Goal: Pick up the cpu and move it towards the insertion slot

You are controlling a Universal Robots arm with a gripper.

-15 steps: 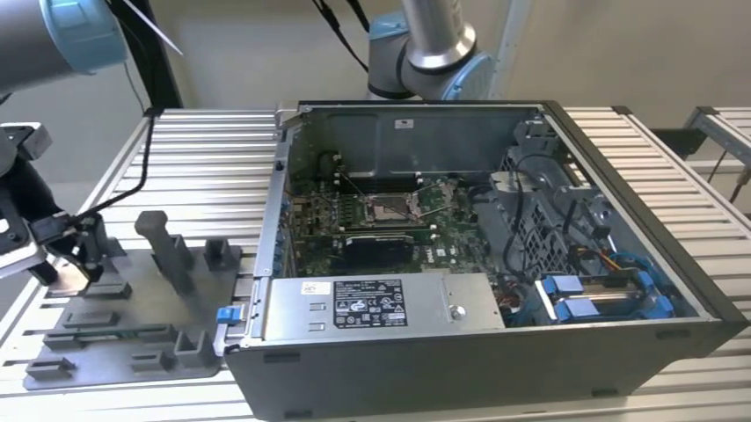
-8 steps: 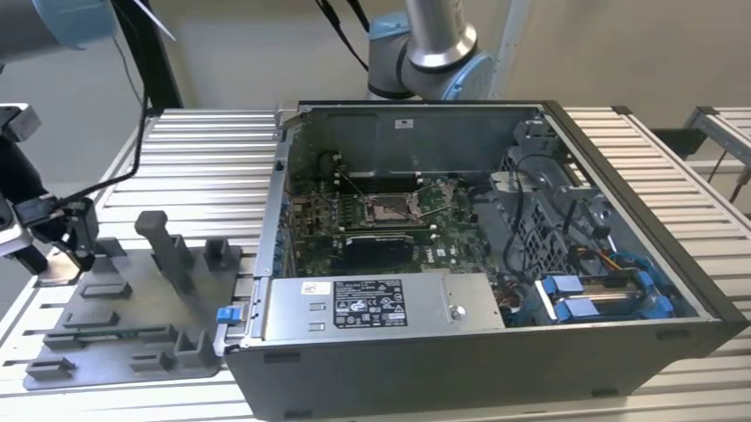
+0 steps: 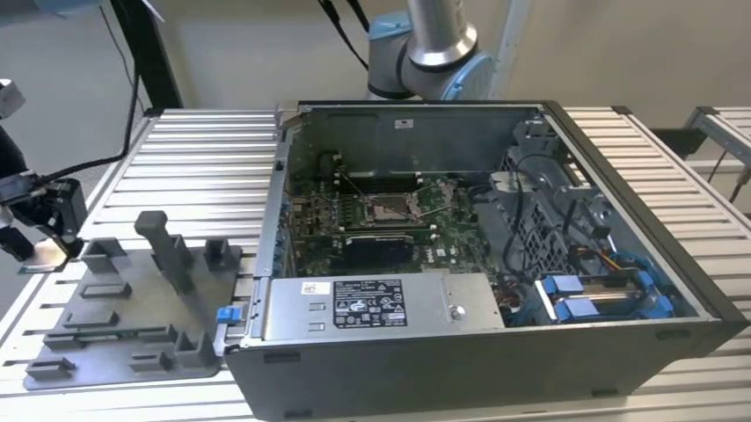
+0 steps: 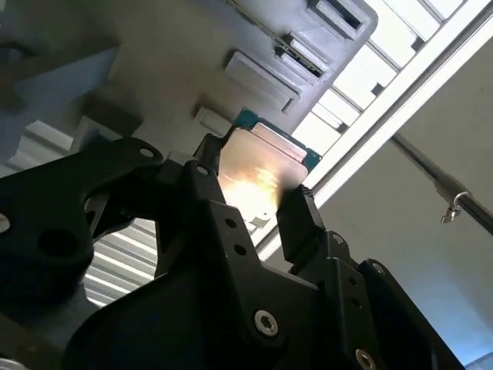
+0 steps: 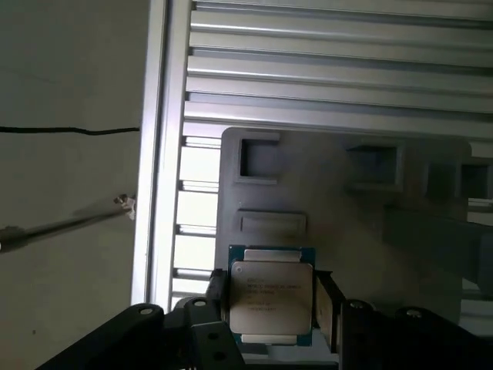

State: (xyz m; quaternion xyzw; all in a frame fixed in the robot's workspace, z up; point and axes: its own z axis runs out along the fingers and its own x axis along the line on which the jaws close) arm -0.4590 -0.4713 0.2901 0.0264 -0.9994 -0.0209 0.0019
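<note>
The cpu (image 5: 271, 297) is a flat square chip with a silvery top and a teal rim. It sits between my gripper's (image 5: 269, 302) two black fingers (image 5: 216, 297), which press on its opposite edges. The second wrist view shows the same grip on the cpu (image 4: 258, 166). In the exterior view my gripper (image 3: 47, 236) is at the far left, over the corner of the grey fixture tray (image 3: 118, 325), with the pale cpu (image 3: 44, 257) at its tip. The insertion slot (image 3: 388, 208), a silver-framed socket, lies on the green motherboard inside the open computer case (image 3: 470, 343). It is well to the exterior view's right of my gripper.
The fixture tray carries upright grey blocks (image 3: 164, 251) just right of my gripper. The case walls (image 3: 280, 202) rise around the motherboard. A dark rectangular cutout (image 3: 375, 239) lies below the socket, with cables and blue parts (image 3: 599, 294) at the right. A ribbed metal table (image 3: 200, 158) is underneath.
</note>
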